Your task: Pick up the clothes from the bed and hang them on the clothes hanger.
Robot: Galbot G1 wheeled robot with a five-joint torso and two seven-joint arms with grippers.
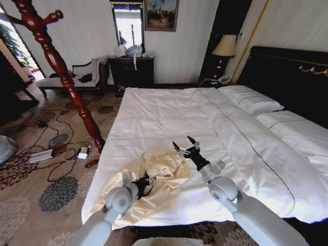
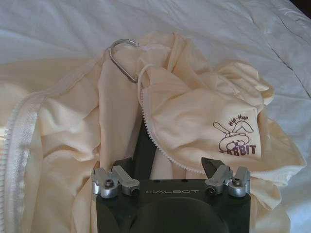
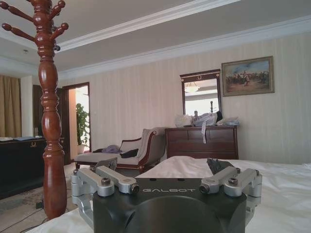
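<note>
From the head view, we are at the pick-up step: the clothes lie crumpled on the near corner of the bed, the left gripper is down on them, and the right gripper hovers spread wide, empty, beside the heap. The clothes hanger stands off the bed's left side.

Left wrist view: our jaws are parted around a fold of the clothes — nothing pinched yet. Next we judge a close and lift.

Right wrist view: jaws apart, holding nothing. No containers here.
</note>
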